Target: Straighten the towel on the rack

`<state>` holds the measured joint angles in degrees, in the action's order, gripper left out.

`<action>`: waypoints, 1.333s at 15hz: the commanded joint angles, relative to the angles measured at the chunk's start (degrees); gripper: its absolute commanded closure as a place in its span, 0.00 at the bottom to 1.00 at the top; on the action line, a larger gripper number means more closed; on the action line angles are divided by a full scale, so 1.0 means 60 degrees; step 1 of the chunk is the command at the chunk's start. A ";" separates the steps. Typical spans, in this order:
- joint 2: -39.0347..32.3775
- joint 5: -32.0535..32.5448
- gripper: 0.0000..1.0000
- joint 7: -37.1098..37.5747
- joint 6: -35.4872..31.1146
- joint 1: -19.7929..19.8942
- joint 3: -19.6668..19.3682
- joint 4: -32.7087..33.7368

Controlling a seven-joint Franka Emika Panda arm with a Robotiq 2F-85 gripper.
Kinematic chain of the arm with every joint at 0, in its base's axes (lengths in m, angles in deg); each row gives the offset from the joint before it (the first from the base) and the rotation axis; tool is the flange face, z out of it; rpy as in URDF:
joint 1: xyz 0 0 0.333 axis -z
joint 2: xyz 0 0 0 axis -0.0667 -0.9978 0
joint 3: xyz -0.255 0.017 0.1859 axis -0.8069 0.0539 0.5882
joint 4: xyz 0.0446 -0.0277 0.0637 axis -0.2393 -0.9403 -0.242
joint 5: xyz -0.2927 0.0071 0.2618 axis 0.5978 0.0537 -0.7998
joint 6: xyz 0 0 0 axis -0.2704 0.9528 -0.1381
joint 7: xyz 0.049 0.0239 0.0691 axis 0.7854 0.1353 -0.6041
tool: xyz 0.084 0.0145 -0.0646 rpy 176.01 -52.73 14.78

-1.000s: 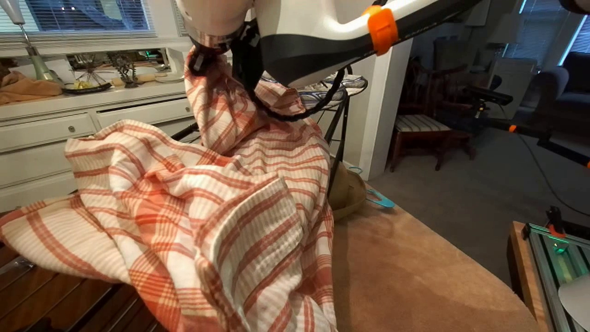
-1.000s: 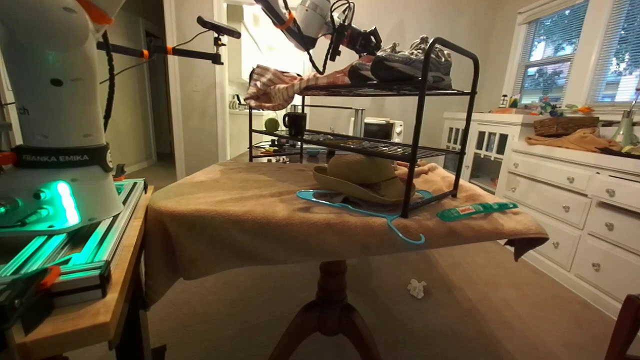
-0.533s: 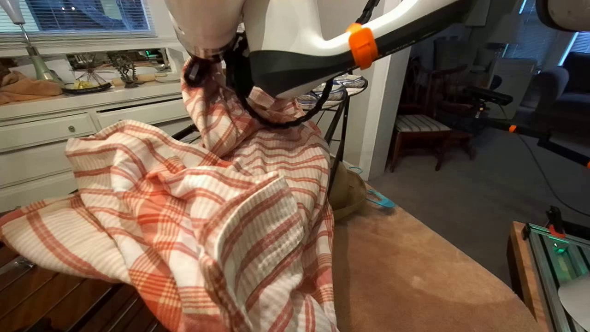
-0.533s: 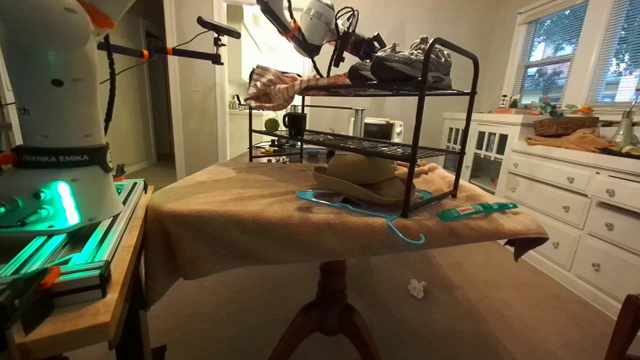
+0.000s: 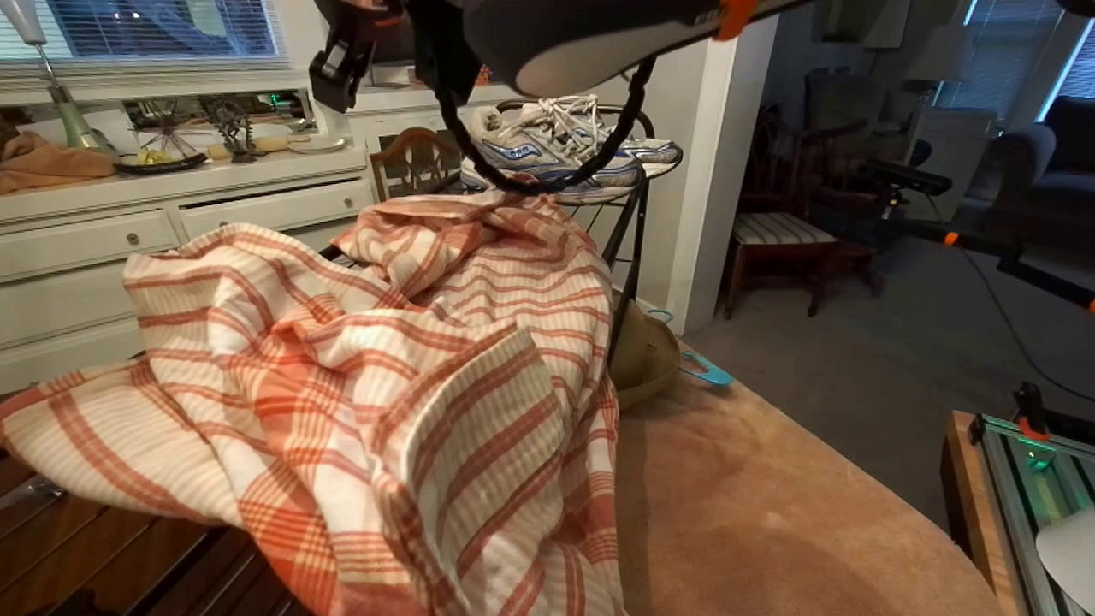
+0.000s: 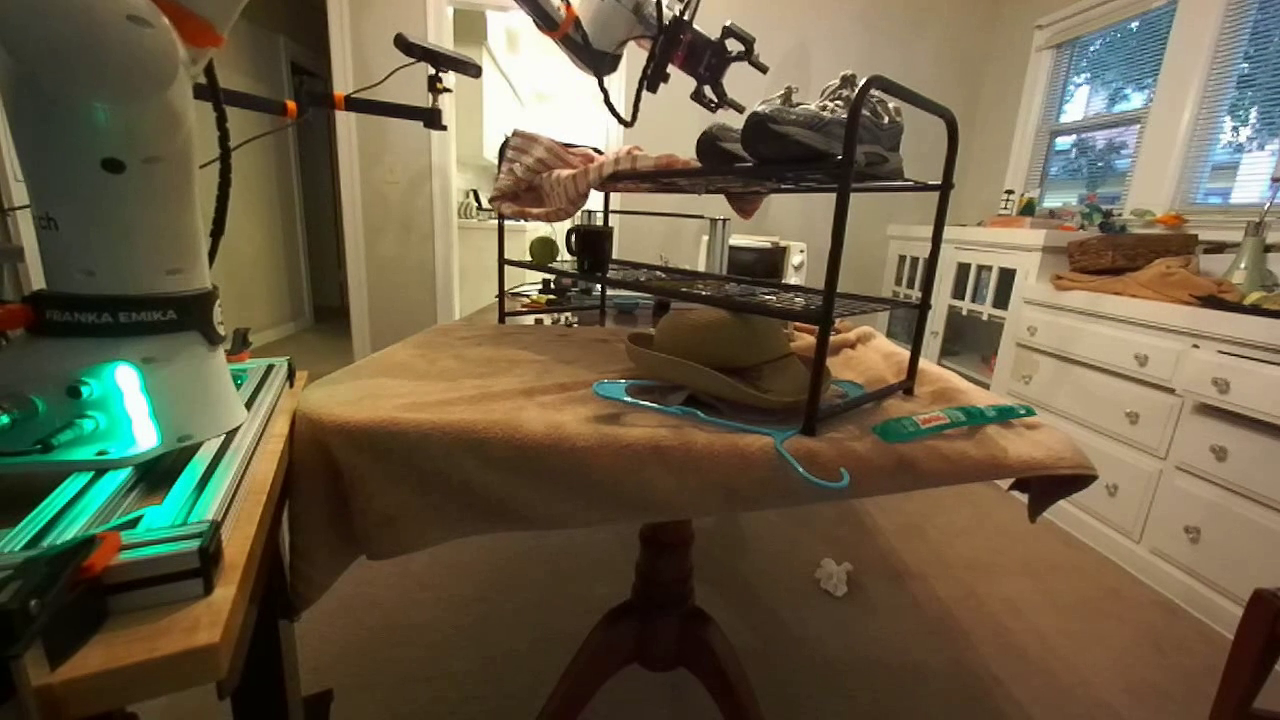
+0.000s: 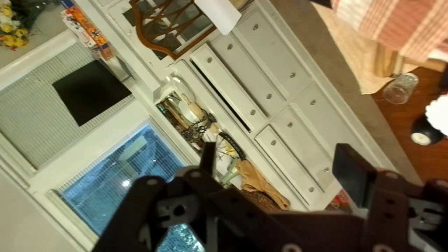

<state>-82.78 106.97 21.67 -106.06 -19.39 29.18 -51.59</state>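
Observation:
The red-and-white striped towel point(image 5: 342, 402) lies crumpled over the top of the black rack point(image 6: 836, 262), with raised folds and a corner spread toward the camera. In an exterior view its bunched end point(image 6: 545, 178) hangs over the rack's far side, and a small tip shows below the top shelf. My gripper point(image 6: 753, 88) is above the towel and shoes, apart from both. In the wrist view the gripper point(image 7: 276, 160) is open, with nothing between its fingers; a piece of towel point(image 7: 402, 26) shows at the upper right.
Grey running shoes point(image 6: 822, 138) sit on the top shelf beside the towel. A dark mug point(image 6: 592, 248) stands on the middle shelf. A hat point(image 6: 712, 352), a blue hanger point(image 6: 740, 424) and a green packet point(image 6: 950, 422) lie on the covered table point(image 6: 450, 430). White drawers point(image 5: 81, 248) stand behind.
The gripper has opened and let go of the towel, then risen away from it. The lifted part of the towel has dropped onto the rack, uncovering the shoes.

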 commanded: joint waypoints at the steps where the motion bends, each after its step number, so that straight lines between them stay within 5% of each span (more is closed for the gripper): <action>1: 0.1479 -0.1742 0.00 -0.1253 -0.0525 0.0560 0.0839 -0.1560; 8: 0.2769 -0.5844 0.00 -0.3466 -0.1942 0.1541 0.2084 -0.3153; 15: 0.2646 -1.0709 0.00 -0.6836 -0.3046 0.2664 0.3054 -0.4419; 16: 0.2643 -1.1615 0.00 -0.7303 -0.2873 0.1942 0.2263 -0.4417; 20: 0.2533 -1.2489 0.00 -0.7097 -0.2123 0.1491 0.1659 -0.4403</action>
<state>-67.93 36.07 -20.80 -122.02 -7.86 42.20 -77.45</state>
